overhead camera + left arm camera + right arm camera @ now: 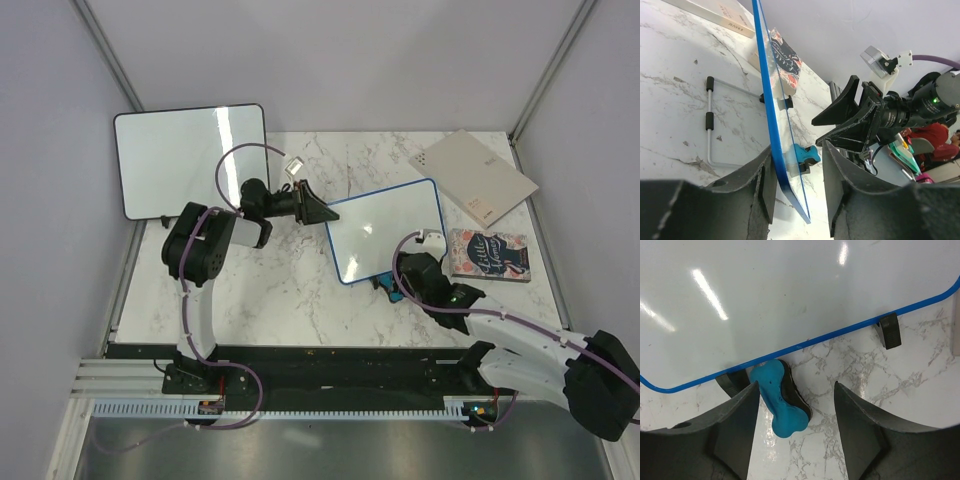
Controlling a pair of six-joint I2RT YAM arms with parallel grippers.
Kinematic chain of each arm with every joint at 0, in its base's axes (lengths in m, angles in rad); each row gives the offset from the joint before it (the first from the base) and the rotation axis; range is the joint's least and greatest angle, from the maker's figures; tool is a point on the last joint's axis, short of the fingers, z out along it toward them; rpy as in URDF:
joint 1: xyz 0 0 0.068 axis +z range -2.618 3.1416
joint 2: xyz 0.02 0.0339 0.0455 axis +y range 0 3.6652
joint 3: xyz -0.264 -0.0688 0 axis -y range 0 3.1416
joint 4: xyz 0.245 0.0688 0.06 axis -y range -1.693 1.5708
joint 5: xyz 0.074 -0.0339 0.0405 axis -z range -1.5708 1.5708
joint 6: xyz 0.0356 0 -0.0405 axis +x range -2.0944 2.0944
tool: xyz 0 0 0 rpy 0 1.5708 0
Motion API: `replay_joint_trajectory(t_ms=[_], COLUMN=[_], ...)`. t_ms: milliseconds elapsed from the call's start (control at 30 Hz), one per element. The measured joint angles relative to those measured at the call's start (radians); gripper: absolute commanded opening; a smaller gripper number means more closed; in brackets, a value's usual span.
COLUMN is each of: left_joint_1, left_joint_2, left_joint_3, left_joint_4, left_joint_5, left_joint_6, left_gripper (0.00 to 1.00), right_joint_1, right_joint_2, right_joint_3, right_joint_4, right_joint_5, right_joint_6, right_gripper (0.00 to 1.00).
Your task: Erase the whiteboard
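the whiteboard [385, 235] is seen near the middle of the marble table [270, 290], propped at a tilt on a wire stand [709, 135] that is hidden from above. its left edge is straddled by the left gripper [318, 212]: in the left wrist view the blue frame is seen edge-on between the fingers [757, 187], one finger close against it and the other kept clear, so the jaws are parted and nothing is clamped. the right gripper [795, 395] is held wide at the board's near edge, with a blue eraser [780, 405] lying on the table between its fingers, ungripped and partly tucked under the frame beside a black foot [889, 331]. the white surface is crossed by glare, and no writing can be made out. a patterned book [488, 254] is half hidden behind the board in the left wrist view. a black-framed board [190, 160] is leaned at the back left. the right arm is cut off at the frame's corner.
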Motion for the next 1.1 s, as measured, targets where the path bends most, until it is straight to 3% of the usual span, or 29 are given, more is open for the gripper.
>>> replay_joint_trajectory(t_ms=[533,700,833,1100], left_joint_1=[0.076,0.087,0.094,0.052], left_joint_2=[-0.066,-0.127,-0.198,-0.305], left_joint_3=[-0.193,-0.279,-0.412,-0.667], left_joint_4=[0.007,0.011,0.016,0.022], left_joint_5=[-0.011,-0.02,-0.029,-0.06], left_joint_6=[0.008,0.017,0.039,0.071], left_gripper=[0.54,0.47,0.41,0.36], right_joint_1=[0.021,0.026,0.026,0.033], right_joint_2=[0.057,0.05,0.031,0.042], right_joint_3=[-0.008,-0.008,-0.008,-0.008], right_joint_4=[0.085,0.074,0.046,0.074], right_joint_5=[-0.105,-0.075,-0.04,-0.141], right_joint_6=[-0.035,-0.034,-0.034,-0.064], right_gripper=[0.63,0.59,0.34,0.23])
